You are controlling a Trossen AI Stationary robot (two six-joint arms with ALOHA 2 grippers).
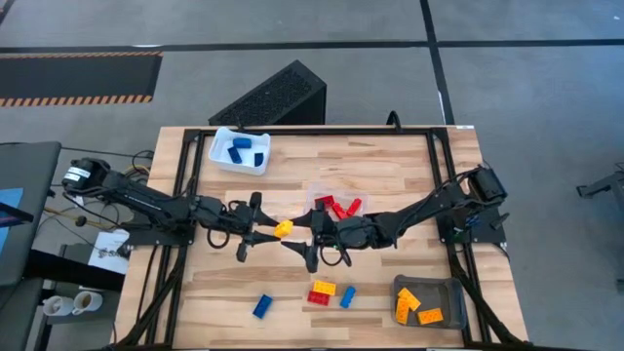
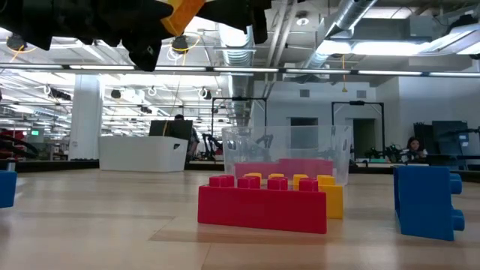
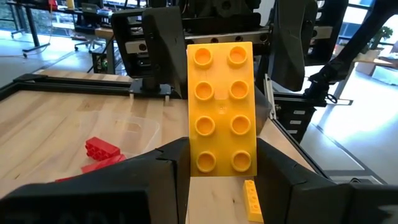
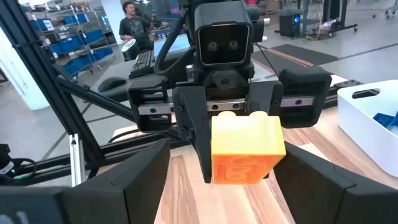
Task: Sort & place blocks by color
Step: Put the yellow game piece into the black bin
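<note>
1. Yellow-orange brick [image 3: 222,109] sits nearest the left wrist lens, pinched between the 2 fingers [image 3: 163,180] of the left gripper [image 1: 271,232]. Studded face is towards that camera, 2 by 4 studs; long axis runs out along the fingers and past their tips.
2. Same brick in the right wrist view shows its short end face, with the left gripper's fingers pressed on either side.
3. Right gripper [image 1: 304,241] faces the left one head-on over the table's middle. Fingers spread wide, 1 on each side of the brick's free end; contact cannot be judged.
4. High view: brick lies tilted between the 2 grippers, long axis along the line joining the arms.
5. Low view: brick is held in the air, well above the wood.
6. Loose on the table beyond the right fingers: red brick [image 2: 262,202] touching a yellow brick [image 2: 330,196], 2 blue bricks [image 1: 348,296] close by.
7. Clear tray [image 1: 319,201] just beside the right gripper holds red bricks [image 1: 339,207].
8. White tray [image 1: 220,153] holds blue bricks; grey tray [image 1: 450,287] holds yellow-orange ones.
</note>
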